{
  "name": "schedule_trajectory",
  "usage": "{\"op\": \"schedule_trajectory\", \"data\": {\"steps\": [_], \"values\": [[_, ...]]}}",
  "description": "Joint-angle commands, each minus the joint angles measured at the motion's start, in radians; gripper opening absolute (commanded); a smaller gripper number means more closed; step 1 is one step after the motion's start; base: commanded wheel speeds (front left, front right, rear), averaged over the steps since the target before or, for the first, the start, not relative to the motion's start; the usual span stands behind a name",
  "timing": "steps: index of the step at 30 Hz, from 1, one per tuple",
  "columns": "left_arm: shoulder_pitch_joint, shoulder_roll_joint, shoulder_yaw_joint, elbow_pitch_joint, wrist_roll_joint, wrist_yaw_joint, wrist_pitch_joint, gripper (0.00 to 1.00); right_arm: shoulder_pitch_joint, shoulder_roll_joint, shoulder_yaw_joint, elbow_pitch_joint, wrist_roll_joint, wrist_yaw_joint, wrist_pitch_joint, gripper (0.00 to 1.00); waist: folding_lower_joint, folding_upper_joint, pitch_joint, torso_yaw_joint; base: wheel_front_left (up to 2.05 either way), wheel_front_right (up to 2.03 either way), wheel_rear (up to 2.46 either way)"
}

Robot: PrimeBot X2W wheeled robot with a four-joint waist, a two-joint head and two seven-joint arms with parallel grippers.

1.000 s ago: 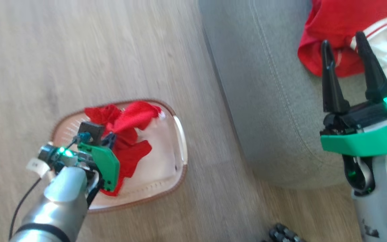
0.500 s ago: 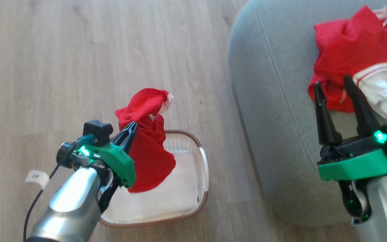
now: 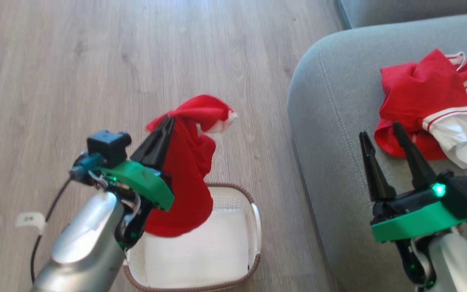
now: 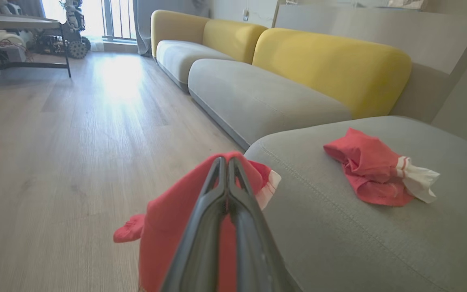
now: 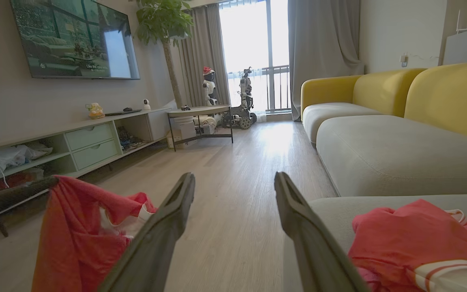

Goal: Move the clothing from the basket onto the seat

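My left gripper (image 3: 170,120) is shut on a red jersey (image 3: 189,178), one piece of the clothing, which hangs from its tips above the white basket (image 3: 255,227) on the floor. In the left wrist view the closed fingers (image 4: 226,159) pinch the red cloth (image 4: 164,227) just left of the seat's (image 4: 339,235) rounded corner. A second red and white jersey (image 3: 424,101) lies crumpled on the grey seat (image 3: 330,121). My right gripper (image 3: 379,129) hovers open over the seat's edge, close to that jersey and holding nothing. The right wrist view shows its spread fingers (image 5: 234,176) between the hanging jersey (image 5: 71,235) and the lying jersey (image 5: 412,239).
Wooden floor (image 3: 95,61) stretches left of the seat. Further grey sofa sections with yellow backs (image 4: 330,65) run on behind it. A TV cabinet (image 5: 87,142), a small table (image 5: 199,111) and parked robots (image 5: 245,93) stand across the room.
The left gripper has lifted the red jersey up out of the basket. The head camera has shifted, showing more of the seat. The right gripper stays open.
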Motion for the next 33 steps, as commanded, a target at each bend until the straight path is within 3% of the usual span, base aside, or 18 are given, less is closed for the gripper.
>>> {"op": "schedule_trajectory", "data": {"steps": [1,14,24,33], "values": [[-0.03,0.034,0.053,-0.061,-0.012,0.008,0.006,0.0,-0.012,-0.015,0.022,-0.028,0.008,0.0,-0.006,1.0,0.0001,-0.0001,-0.012,0.0,0.0,0.0,0.0],[-0.054,0.083,0.081,-0.357,-0.035,0.08,0.139,0.0,0.005,-0.018,0.097,-0.013,0.031,0.0,-0.006,1.0,0.0001,-0.0001,-0.029,0.002,0.0,0.0,0.0],[-0.056,0.082,0.069,-0.408,-0.041,0.092,0.163,0.0,-0.041,-0.033,0.235,0.01,0.064,0.0,-0.006,1.0,0.0001,-0.0001,-0.028,0.013,0.0,0.0,0.0],[-0.075,0.051,0.033,-0.411,-0.043,0.079,0.173,0.0,-0.167,-0.041,0.432,0.155,0.142,0.0,-0.006,1.0,0.0001,-0.0001,-0.035,0.052,0.0,0.0,0.0]]}}
